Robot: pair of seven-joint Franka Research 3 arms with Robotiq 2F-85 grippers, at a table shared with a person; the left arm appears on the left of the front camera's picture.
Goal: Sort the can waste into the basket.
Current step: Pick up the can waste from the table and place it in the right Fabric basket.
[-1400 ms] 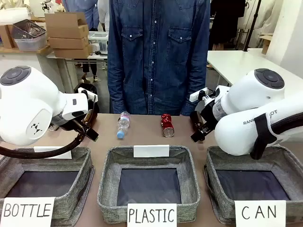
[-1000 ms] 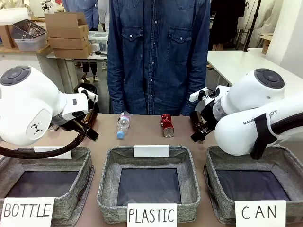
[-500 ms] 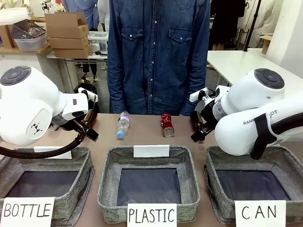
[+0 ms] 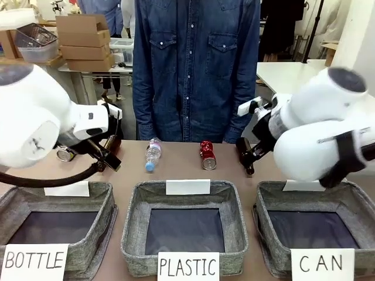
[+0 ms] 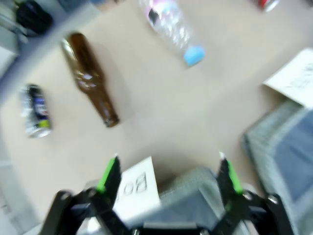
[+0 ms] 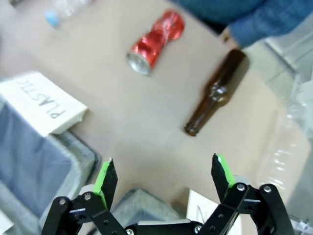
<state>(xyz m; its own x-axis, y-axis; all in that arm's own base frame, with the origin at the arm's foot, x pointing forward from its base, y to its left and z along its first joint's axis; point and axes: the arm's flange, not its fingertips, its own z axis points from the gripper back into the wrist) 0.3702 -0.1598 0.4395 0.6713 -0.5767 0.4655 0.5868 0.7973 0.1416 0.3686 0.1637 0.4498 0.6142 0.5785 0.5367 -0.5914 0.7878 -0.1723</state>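
Observation:
The crushed shiny red can (image 4: 206,154) lies at the far middle of the table, in front of the person. In the right wrist view the red can (image 6: 155,41) is ahead and to the left of my open right gripper (image 6: 164,176), which holds nothing. The dark can (image 4: 64,154) lies at the far left. In the left wrist view the dark can (image 5: 35,110) lies left of my open, empty left gripper (image 5: 168,174). The grey basket (image 4: 265,202) with the CAN sign (image 4: 321,263) stands at the near right, below my right arm.
Two more grey baskets signed PLASTIC (image 4: 187,266) and BOTTLE (image 4: 34,262) stand in the middle and at the left. A clear plastic bottle (image 4: 152,154) and brown glass bottles (image 5: 90,78) (image 6: 217,90) lie along the far side. A person in a denim shirt (image 4: 196,64) stands behind the table.
Both arms have started to move and blur. The left arm has shifted up, the right arm up and right. Both grippers stay open. The cans have not moved.

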